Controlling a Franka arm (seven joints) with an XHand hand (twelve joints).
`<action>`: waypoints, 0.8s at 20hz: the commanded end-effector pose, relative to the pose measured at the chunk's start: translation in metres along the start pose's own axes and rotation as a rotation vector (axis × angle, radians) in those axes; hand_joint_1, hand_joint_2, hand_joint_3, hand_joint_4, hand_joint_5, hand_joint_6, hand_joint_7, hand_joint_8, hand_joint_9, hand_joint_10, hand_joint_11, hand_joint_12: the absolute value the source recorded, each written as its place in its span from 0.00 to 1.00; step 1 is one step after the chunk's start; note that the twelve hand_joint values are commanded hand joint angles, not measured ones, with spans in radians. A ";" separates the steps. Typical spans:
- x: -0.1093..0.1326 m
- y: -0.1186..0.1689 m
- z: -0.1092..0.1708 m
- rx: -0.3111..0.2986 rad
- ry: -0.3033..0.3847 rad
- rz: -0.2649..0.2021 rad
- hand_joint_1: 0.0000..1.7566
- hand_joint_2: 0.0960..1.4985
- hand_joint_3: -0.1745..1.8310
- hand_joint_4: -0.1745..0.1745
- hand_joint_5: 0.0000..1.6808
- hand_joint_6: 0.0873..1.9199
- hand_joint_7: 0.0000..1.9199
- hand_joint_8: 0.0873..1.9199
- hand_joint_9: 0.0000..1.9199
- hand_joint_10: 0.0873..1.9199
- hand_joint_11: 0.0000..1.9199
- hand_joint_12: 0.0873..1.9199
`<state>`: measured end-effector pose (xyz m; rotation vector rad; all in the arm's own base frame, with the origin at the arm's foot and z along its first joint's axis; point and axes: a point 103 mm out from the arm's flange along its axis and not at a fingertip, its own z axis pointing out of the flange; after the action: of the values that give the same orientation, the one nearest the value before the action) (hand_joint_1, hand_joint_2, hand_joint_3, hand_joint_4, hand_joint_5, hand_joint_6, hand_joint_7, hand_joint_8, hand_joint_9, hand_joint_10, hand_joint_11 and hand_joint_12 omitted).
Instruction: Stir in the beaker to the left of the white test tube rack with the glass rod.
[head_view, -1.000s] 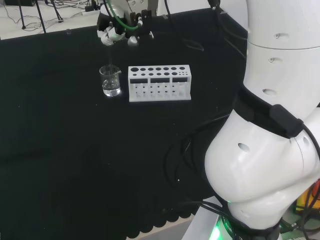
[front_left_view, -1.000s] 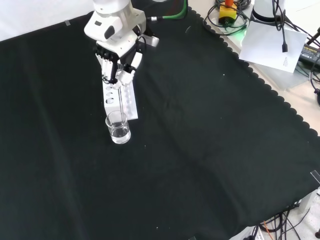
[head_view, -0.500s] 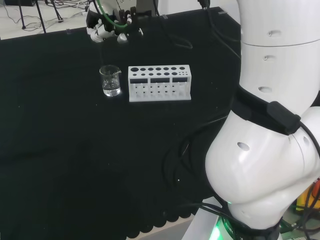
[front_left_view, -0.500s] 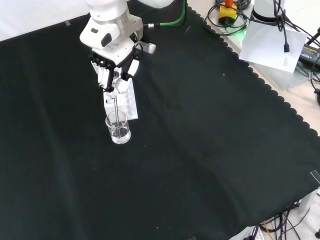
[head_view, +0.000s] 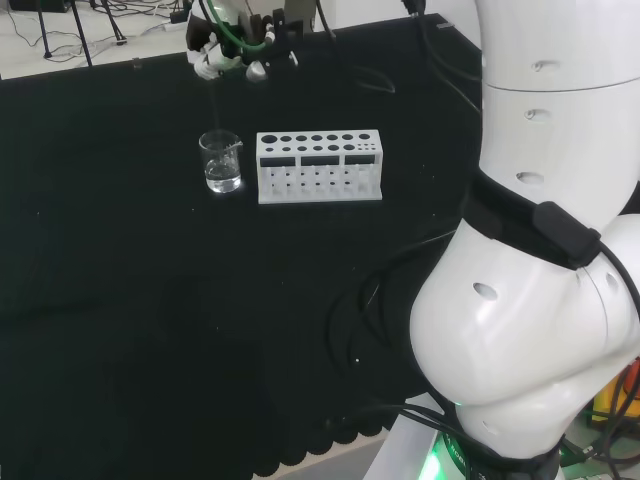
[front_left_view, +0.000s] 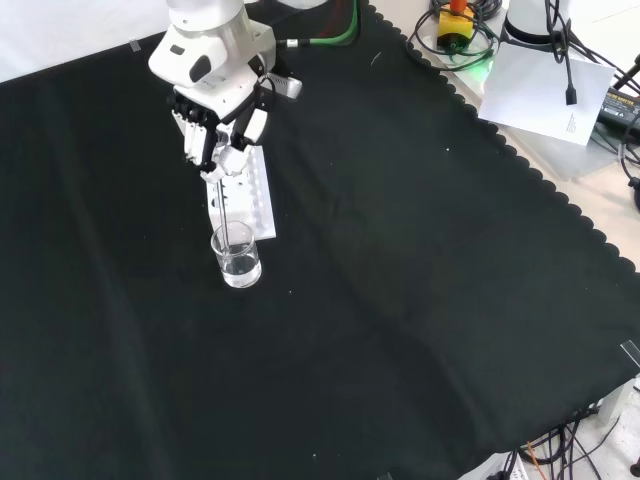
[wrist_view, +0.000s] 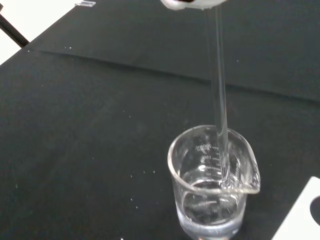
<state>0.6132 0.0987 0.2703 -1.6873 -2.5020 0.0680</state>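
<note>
Above the beaker (front_left_view: 237, 257), my hand (front_left_view: 215, 120) hangs with its fingers curled round the upper end of the glass rod (wrist_view: 219, 105). The rod runs down from my hand into the beaker; in the wrist view its lower end sits inside the glass, close to the wall near the spout, reaching the clear liquid that fills the lower part. In the head view, the beaker stands just left of the white test tube rack (head_view: 319, 166), apart from it; in the front view, it stands in front of the rack's near end.

Step in hand, by my judgement: stirring, with the rod in the liquid.

The next move calls for small circular travel of the rod tip within the beaker, keeping the rod near upright. Risk: the rod sits close to the wall, so a wide sweep could push or tip the beaker toward the rack.
</note>
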 end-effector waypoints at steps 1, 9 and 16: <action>0.004 -0.020 -0.002 0.011 -0.014 0.012 0.72 0.74 0.09 0.00 0.56 0.36 0.51 0.68 0.82 0.49 0.82 0.41; 0.044 -0.002 -0.002 0.009 -0.018 -0.049 0.72 0.74 0.09 0.00 0.56 0.36 0.51 0.68 0.82 0.49 0.82 0.41; 0.013 0.015 -0.004 0.007 -0.031 -0.010 0.72 0.74 0.09 0.00 0.56 0.36 0.51 0.68 0.81 0.49 0.82 0.41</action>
<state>0.6112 0.1325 0.2767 -1.6505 -2.5480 0.0834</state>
